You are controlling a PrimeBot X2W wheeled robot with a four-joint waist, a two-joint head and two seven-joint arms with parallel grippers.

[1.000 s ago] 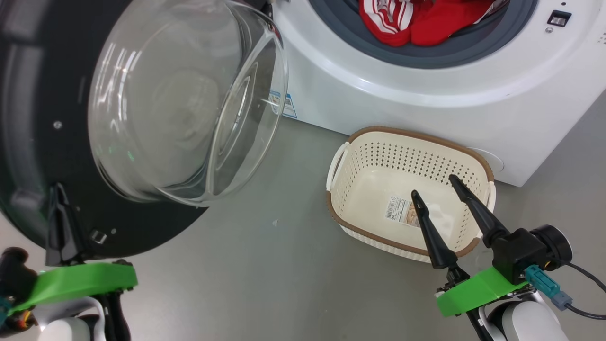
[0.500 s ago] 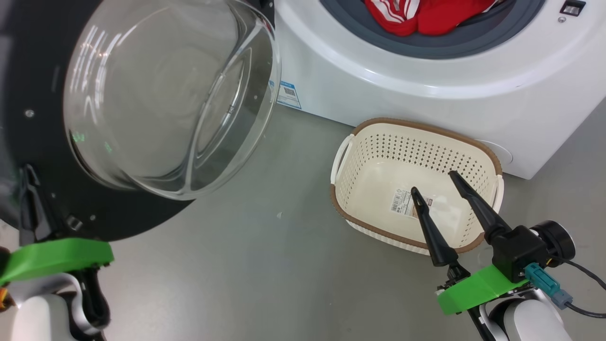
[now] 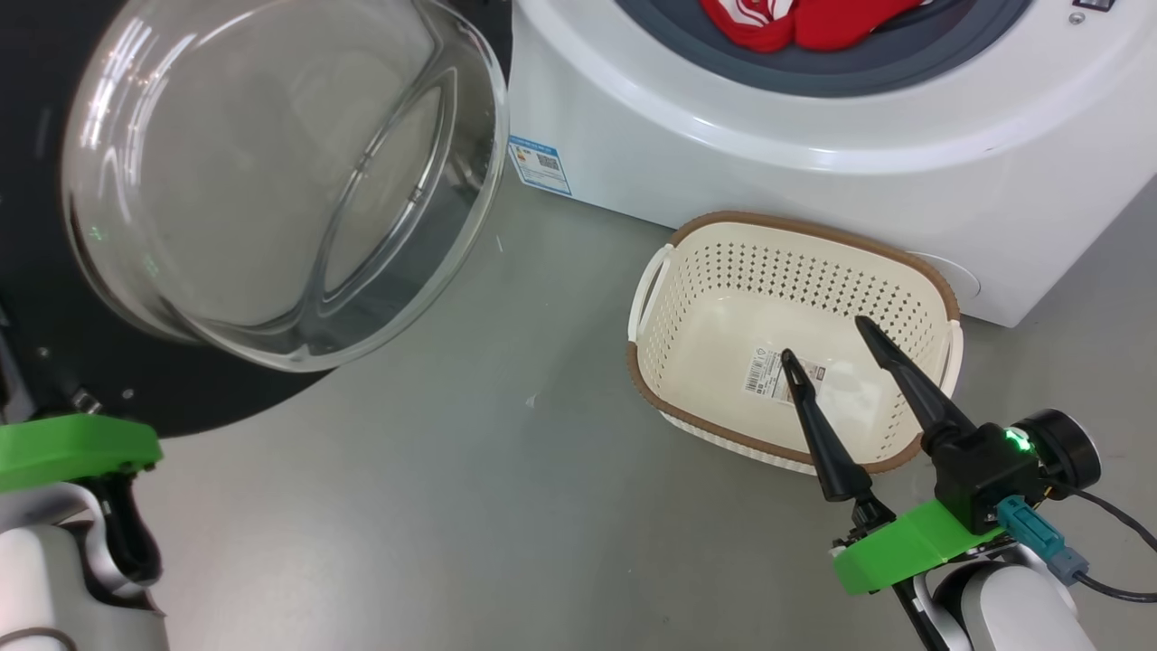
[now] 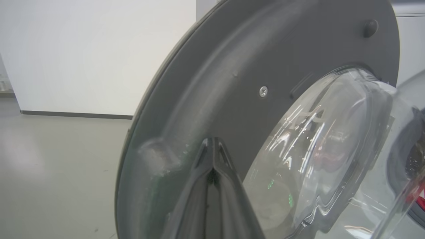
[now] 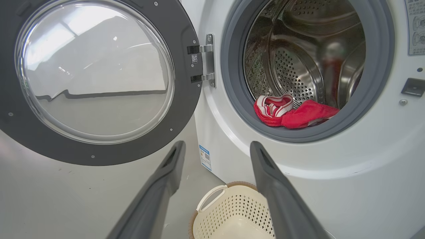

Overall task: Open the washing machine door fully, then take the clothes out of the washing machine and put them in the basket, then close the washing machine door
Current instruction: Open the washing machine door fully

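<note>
The washing machine door (image 3: 181,398) stands swung open at the left, its glass bowl (image 3: 271,181) bulging toward me. My left gripper (image 4: 212,143) is shut, with its tips against the door's dark inner face (image 4: 265,49) beside the glass and nothing between the fingers. Its green mount (image 3: 72,448) sits under the door's rim. The washing machine (image 3: 813,163) has the red and white clothes (image 5: 292,113) lying at the front of its steel drum. The empty basket (image 3: 786,226) stands on the floor before the machine. My right gripper (image 3: 823,338) hangs open over the basket's near side.
Grey floor (image 3: 470,506) spreads between the door and the basket. The door's hinge (image 5: 202,63) sits on the machine's left. A black cable (image 3: 1112,542) trails from my right wrist. A white wall (image 4: 99,49) stands beyond the door.
The door has swung further open to the left with my shut left gripper against it. The head camera has shifted a little. My right gripper has stayed open over the basket.
</note>
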